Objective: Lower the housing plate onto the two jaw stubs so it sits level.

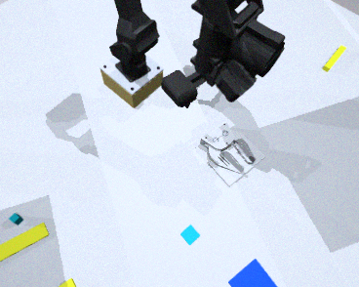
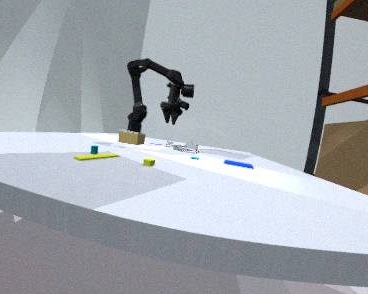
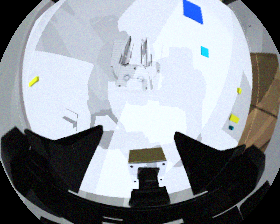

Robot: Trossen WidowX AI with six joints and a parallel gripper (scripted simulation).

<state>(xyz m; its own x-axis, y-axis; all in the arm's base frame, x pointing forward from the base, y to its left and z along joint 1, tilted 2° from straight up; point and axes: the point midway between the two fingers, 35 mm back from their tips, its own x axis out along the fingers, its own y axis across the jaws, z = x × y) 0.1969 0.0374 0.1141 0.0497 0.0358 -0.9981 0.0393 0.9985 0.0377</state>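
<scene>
The pale housing plate (image 1: 217, 137) (image 3: 133, 83) lies over the rear ends of the two grey jaws. Two round marks and small dark holes show on it. One jaw (image 1: 244, 150) (image 3: 145, 51) and the other jaw (image 1: 231, 161) (image 3: 126, 53) point away from the plate, side by side, with a gap between them. All rest on a thin pale base (image 1: 229, 179). Whether the plate is fully level and closed is too faint to tell. My gripper (image 2: 171, 121) (image 3: 139, 132) is open and empty, well above the assembly and apart from it.
The arm's tan base block (image 1: 147, 91) (image 2: 131, 137) (image 3: 147, 155) stands near the assembly. A cyan square (image 1: 190, 234) (image 3: 205, 51), a blue rectangle (image 1: 254, 276) (image 2: 238, 164) (image 3: 193, 12), a teal block (image 1: 16, 219) (image 2: 94, 149) and several yellow pieces lie farther out. Grey shadows cross the table.
</scene>
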